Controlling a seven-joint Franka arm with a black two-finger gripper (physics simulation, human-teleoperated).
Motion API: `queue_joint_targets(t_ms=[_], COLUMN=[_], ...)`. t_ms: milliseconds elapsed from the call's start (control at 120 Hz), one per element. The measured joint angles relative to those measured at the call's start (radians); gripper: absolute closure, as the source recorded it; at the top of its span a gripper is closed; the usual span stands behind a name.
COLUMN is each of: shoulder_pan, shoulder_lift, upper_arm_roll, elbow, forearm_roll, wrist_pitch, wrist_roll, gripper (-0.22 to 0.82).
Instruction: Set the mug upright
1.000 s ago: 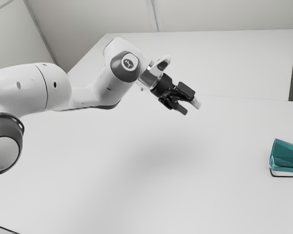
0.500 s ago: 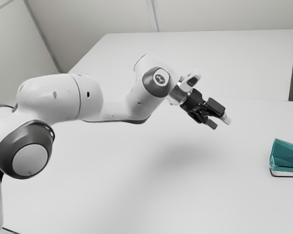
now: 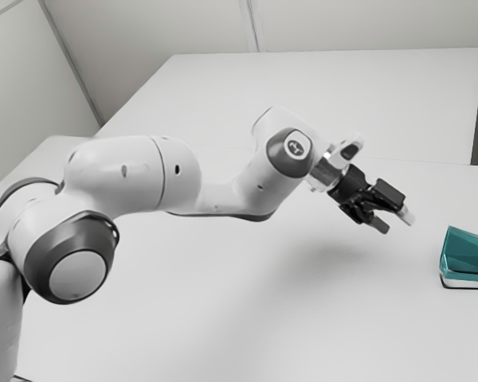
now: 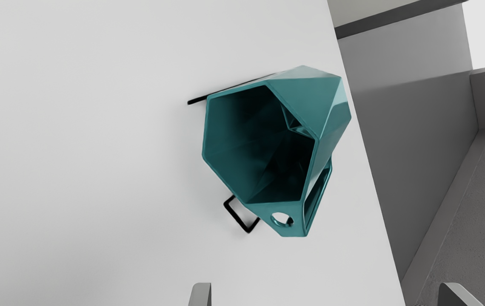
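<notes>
Right now I have the gripper (image 3: pixel 394 222) hanging in the air over the worktop (image 3: pixel 223 334), its two fingers spread wide apart, with nothing held between them. Reading the exterior view as a clock face centred on the gripper, the arm (image 3: pixel 135 175) joins it from ten o'clock, and the fingers point out towards four o'clock, tilted downward. The mug (image 3: pixel 466 253) is that way too, near four o'clock from the fingertips and apart from them, partly cut off at the exterior view's right edge. A soft shadow (image 3: pixel 299 278) falls on the worktop towards eight o'clock. From the wrist camera I see that the mug is teal and faceted, lying over on its side, with its open mouth (image 4: pixel 259 144) turned towards me, so I can look into the dark inside. Its handle (image 4: pixel 293 229), with a round hole through it, is on the side nearer my fingertips. A thin black bar (image 4: pixel 198 101) sticks out beside the mug on the side away from the fingertips, and a bent black piece (image 4: pixel 236 219) shows close to the handle; I can't tell what they belong to. The mug sits near one edge of the worktop, with grey walls (image 4: pixel 417 114) beyond it.
</notes>
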Motion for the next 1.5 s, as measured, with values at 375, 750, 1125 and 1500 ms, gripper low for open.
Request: queue_joint_targets(t_ms=[375,750,1125,1500], shoulder_pan=[-0.039,-0.063,-0.08,-0.095], shoulder_lift=[0.11,0.192,0.253,0.313], upper_arm_roll=[-0.003,-0.003,-0.005,-0.005], elbow=[0.14,0.228,0.294,0.366], forearm_roll=[-0.011,-0.05,-0.071,-0.077], wrist_pitch=[0.001,0.002,0.01,0.015], wrist_roll=[-0.036,-0.05,-0.056,-0.058], gripper=[0.03,0.03,0.03,0.03])
